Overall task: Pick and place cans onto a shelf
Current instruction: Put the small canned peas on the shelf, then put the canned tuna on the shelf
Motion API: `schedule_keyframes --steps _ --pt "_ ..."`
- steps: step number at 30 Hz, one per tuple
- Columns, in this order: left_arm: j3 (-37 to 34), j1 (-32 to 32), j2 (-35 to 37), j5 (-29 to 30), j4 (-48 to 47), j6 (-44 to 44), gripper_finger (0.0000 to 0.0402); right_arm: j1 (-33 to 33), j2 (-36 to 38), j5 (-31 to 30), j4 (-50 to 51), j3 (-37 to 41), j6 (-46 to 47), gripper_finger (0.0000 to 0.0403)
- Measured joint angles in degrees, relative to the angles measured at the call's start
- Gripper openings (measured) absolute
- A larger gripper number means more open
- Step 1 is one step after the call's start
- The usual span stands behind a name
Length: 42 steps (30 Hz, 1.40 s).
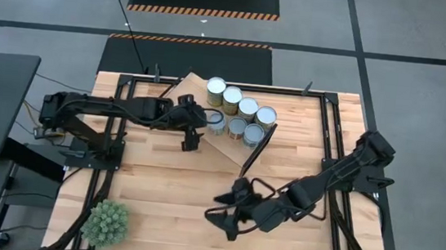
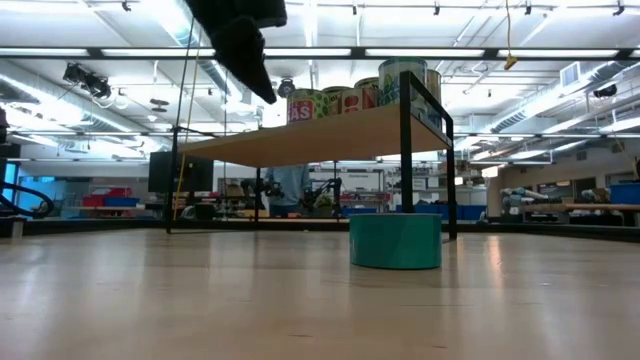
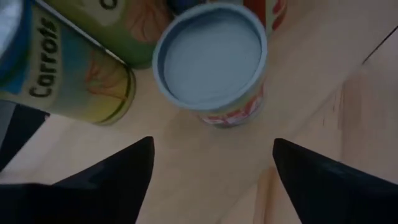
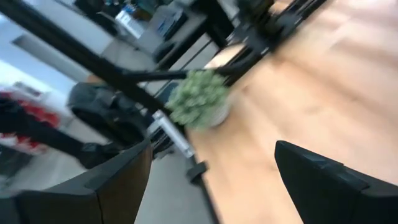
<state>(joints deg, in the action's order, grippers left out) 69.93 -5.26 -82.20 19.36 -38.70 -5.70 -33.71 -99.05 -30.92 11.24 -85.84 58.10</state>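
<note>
The shelf (image 1: pixel 233 151), a skewed light-wood board on thin black legs, stands at the table's far middle. Several cans (image 1: pixel 241 110) stand upright on their bases on it in two rows, and show on top of the shelf (image 2: pixel 330 140) in the low view. My left gripper (image 1: pixel 205 123) hovers open at the shelf's left end. Its fingers (image 3: pixel 212 142) point slanting down at a can with a blue-grey top (image 3: pixel 211 56), short of it, with nothing between them. Beside it stands a can labelled "Carrots" (image 3: pixel 68 74). My right gripper (image 1: pixel 218 213) is open and empty above the table's near middle.
A spiky green plant ball (image 1: pixel 106 222) sits at the table's near left corner and shows ahead of my right gripper (image 4: pixel 212 144). In the low view a teal cylinder (image 2: pixel 395 240) stands on the tabletop in front of the shelf. Black frame rails run along the table's edges.
</note>
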Motion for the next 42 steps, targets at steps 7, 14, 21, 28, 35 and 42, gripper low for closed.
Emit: schedule_keyframes --steps 7,14,21,28,35,42 --pt "0.0 -0.6 -3.1 1.6 3.7 -1.6 0.0308 -0.1 5.7 -4.9 9.8 0.0 -1.6 0.0347" --pt "0.0 -0.3 -4.9 6.5 4.8 -1.6 0.029 -1.4 8.8 -6.3 13.2 0.0 -1.7 0.0347" --pt "0.0 -0.4 -4.9 7.8 7.8 -1.5 0.0277 -1.9 9.2 -7.9 14.7 0.0 -1.3 0.0347" --pt "0.0 -0.4 -5.3 9.1 11.2 -1.0 0.0259 -2.0 9.2 -8.1 14.2 0.0 -0.8 0.0347" --pt "-0.1 1.0 -3.5 9.4 9.2 -1.0 0.0243 -3.3 9.2 -8.1 14.3 0.0 1.0 0.0347" --pt "0.0 6.4 -0.1 -7.3 8.7 -1.2 0.0233 -6.7 9.2 -6.9 16.6 0.0 3.7 0.0347"
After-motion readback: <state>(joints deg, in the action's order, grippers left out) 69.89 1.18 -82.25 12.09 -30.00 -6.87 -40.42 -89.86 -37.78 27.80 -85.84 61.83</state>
